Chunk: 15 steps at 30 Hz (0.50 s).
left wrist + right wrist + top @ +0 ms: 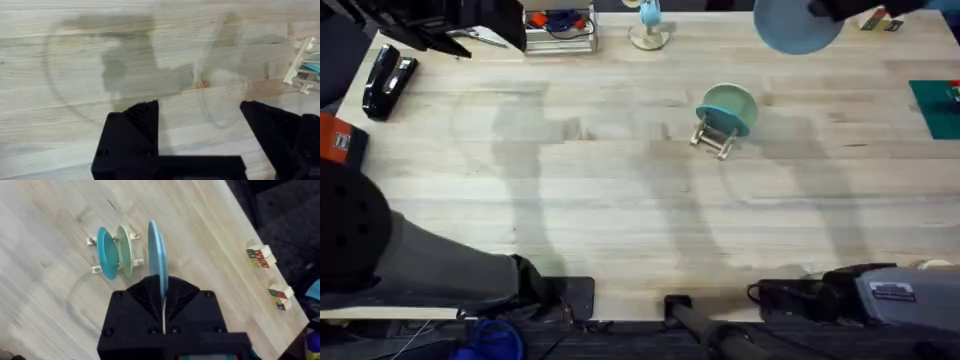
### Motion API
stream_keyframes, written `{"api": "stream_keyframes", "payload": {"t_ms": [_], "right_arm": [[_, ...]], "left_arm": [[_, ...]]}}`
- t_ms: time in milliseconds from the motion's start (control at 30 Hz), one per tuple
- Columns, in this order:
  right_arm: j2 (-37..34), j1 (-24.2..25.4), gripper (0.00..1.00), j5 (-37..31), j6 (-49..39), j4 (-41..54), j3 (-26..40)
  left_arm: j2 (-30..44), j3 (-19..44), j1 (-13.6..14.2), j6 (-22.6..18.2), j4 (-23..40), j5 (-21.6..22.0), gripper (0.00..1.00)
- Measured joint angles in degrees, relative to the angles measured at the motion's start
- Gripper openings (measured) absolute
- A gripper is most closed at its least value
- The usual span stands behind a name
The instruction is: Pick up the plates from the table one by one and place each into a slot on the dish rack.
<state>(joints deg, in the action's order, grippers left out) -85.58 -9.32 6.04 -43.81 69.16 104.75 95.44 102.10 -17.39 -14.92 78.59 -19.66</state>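
The worktop [620, 200] of pale wooden planks ran wide across the overhead view, bare over most of its middle and marked by soft shadows. The left arm reached toward the far left of the worktop, and its end effector [200, 130] hung high above the planks with both black fingers [135, 125] spread well apart, released and grasping nothing. The right end effector [163, 287] was raised high over the far right part of the worktop and was clenched on the rim of a light blue plate [156, 255], which it held on edge, well above the planks; in the overhead view that plate [798, 25] showed as a large blue disc at the far edge. The dish rack [715, 135] stood right of centre on the worktop, a small pale frame of thin upright sticks, tilted a little askew to the plank lines. In the right wrist view the rack [95, 242] carried two plates standing on edge side by side in neighbouring slots: a teal-blue plate [106, 252] on the outer side and a mint-green plate [125, 250] just beside it, toward the held plate. Two small lettered blocks [261, 256] lay apart from each other near the worktop's edge. A black stapler [388, 82] rested at the far left, and a round wooden-based stand with a blue figure [649, 25] stood at the far edge, near a wooden box-frame [560, 28] with blue and red items.
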Motion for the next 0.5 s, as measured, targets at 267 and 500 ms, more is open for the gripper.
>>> {"api": "stream_keyframes", "payload": {"t_ms": [267, 500], "right_arm": [[-6.79, 0.0, 0.032, 0.0, -0.61, -1.63, 0.0], [-8.16, 0.0, 0.032, 0.0, 1.12, -2.01, -0.02]], "left_arm": [[0.0, 0.0, 0.0, 0.0, 0.01, 0.0, 0.994], [0.0, 0.0, 0.0, 0.01, 0.01, 0.0, 0.993]]}}
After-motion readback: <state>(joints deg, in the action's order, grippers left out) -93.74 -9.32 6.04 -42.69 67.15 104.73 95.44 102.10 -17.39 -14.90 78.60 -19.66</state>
